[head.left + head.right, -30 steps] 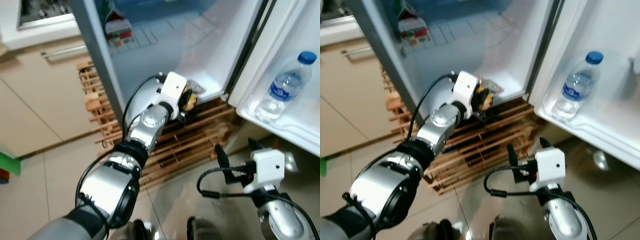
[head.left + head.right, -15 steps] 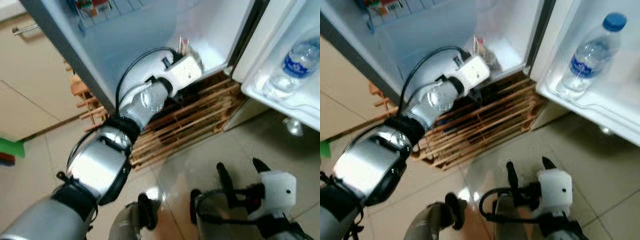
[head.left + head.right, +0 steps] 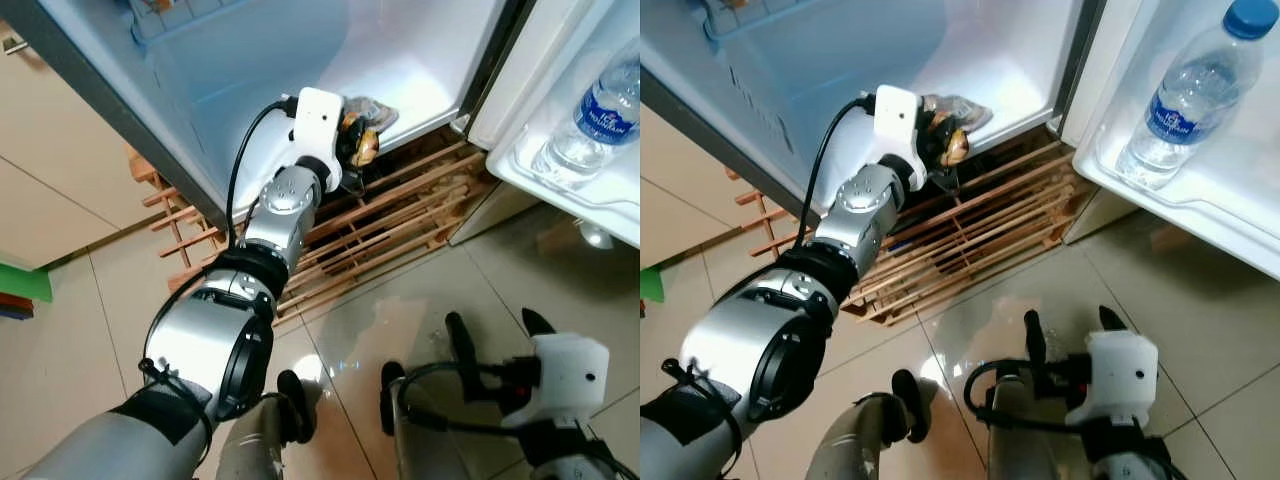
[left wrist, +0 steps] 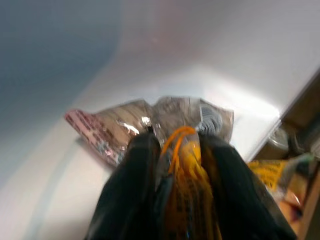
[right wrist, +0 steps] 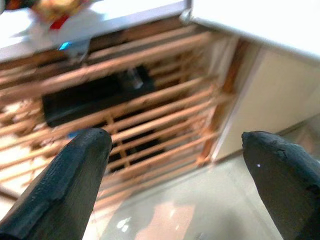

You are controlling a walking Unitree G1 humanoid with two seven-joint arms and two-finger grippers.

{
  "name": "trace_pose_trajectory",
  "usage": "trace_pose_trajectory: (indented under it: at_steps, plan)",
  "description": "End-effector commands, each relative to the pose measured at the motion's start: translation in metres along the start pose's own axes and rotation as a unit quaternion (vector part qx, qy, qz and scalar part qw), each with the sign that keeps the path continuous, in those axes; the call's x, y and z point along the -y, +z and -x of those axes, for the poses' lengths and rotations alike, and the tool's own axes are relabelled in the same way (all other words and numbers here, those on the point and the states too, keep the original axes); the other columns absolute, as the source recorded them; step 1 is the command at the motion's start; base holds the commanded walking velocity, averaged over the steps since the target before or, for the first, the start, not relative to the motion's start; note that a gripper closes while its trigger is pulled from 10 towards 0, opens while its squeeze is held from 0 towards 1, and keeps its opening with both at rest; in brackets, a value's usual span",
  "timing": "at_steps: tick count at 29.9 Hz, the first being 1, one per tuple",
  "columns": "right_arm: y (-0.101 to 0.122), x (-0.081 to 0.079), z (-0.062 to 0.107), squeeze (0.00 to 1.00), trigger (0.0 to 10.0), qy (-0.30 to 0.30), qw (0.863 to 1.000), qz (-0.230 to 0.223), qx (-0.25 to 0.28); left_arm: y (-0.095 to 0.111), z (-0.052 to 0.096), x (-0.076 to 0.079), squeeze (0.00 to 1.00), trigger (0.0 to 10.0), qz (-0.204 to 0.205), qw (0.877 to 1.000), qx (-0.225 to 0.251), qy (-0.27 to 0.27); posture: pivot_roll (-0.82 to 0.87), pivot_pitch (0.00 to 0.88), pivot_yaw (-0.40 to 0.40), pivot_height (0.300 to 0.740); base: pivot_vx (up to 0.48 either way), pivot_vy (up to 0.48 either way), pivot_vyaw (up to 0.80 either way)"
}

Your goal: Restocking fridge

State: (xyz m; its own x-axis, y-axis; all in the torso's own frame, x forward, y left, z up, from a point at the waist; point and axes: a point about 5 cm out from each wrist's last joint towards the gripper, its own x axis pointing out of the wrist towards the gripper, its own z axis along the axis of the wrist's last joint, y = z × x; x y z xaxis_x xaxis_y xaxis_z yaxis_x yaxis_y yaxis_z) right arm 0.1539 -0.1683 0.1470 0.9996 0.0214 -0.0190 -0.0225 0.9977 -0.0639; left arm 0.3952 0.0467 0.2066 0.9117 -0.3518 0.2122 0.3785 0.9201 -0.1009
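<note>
- The left pincer (image 3: 358, 160) reaches to the front lip of the fridge floor (image 3: 420, 75), its black fingers (image 4: 132, 190) closed around a crinkly snack packet (image 4: 185, 165) with orange print.
- From the wrist camera, the packet shows orange between the fingers, with clear wrapping lying crosswise just beyond their tips, inside the cabinet.
- The packet's tip looks to be over the white floor, just inside the edge; whether it already rests there I cannot tell.
- The bare fridge floor lies at about 1 o'clock from the pincer in the head views, so I judge the coming move to be a short push inward and then a release.
- The left arm is plainly the nearer one. The right pincer (image 3: 490, 335) hangs low at 5 o'clock over the tiled floor (image 3: 90, 320), fingers spread wide and holding nothing.
- Below the fridge sits a slatted wooden pallet (image 3: 400, 215). The open door at 2 o'clock carries a water bottle (image 3: 1185, 95) on its shelf (image 3: 1200, 205), and beige cabinets (image 3: 60, 160) stand at 9 o'clock.
</note>
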Motion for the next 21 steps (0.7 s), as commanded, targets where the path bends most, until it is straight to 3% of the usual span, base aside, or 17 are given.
trace_pose_trajectory:
  at_steps: [1,4,7,8,9,10,13,16,21]
  plan:
    - [-0.003,0.006,-0.003,0.00,10.0,-0.019,1.000,-0.007,-0.009,0.002,0.004,-0.001,0.00,10.0,0.018,0.999,0.026,0.023,-0.40,0.344,0.073,0.740,0.000,0.000,0.00]
    - [0.002,0.008,-0.011,0.00,10.0,-0.020,1.000,-0.005,0.012,0.014,0.020,0.004,0.00,10.0,-0.012,0.996,0.086,0.034,-0.37,0.319,0.070,0.740,0.000,0.000,0.00]
    - [0.005,0.010,-0.019,0.00,10.0,-0.027,0.999,-0.004,0.027,0.017,0.033,0.007,0.00,10.0,-0.020,0.994,0.101,0.027,-0.34,0.294,0.068,0.740,0.000,0.000,0.00]
    - [0.005,0.010,-0.019,0.00,10.0,-0.027,0.999,-0.004,0.027,0.017,0.033,0.007,0.00,10.0,-0.020,0.994,0.101,0.027,-0.34,0.294,0.068,0.740,0.000,0.000,0.00]
    - [0.009,0.012,-0.028,0.00,10.0,-0.035,0.998,-0.006,0.044,0.017,0.052,0.012,0.00,10.0,-0.035,0.994,0.102,0.005,-0.32,0.272,0.071,0.740,0.000,0.000,0.00]
    - [0.009,0.012,-0.028,0.00,10.0,-0.035,0.998,-0.006,0.044,0.017,0.052,0.012,0.00,10.0,-0.035,0.994,0.102,0.005,-0.32,0.272,0.071,0.740,0.000,0.000,0.00]
    - [0.014,0.010,-0.036,0.00,10.0,-0.024,0.998,-0.013,0.062,0.010,0.070,0.012,0.00,10.0,-0.057,0.995,0.080,0.004,-0.28,0.228,0.080,0.740,0.000,0.000,0.00]
    - [0.015,0.007,-0.041,0.00,10.0,0.005,0.998,-0.013,0.068,0.009,0.074,0.009,0.00,10.0,-0.063,0.995,0.064,0.040,-0.28,0.179,0.073,0.740,0.000,0.000,0.00]
    - [0.017,0.010,-0.053,0.00,10.0,0.003,0.997,-0.009,0.081,0.007,0.073,0.014,0.00,10.0,-0.053,0.997,0.044,0.044,-0.28,0.150,0.074,0.740,0.000,0.000,0.00]
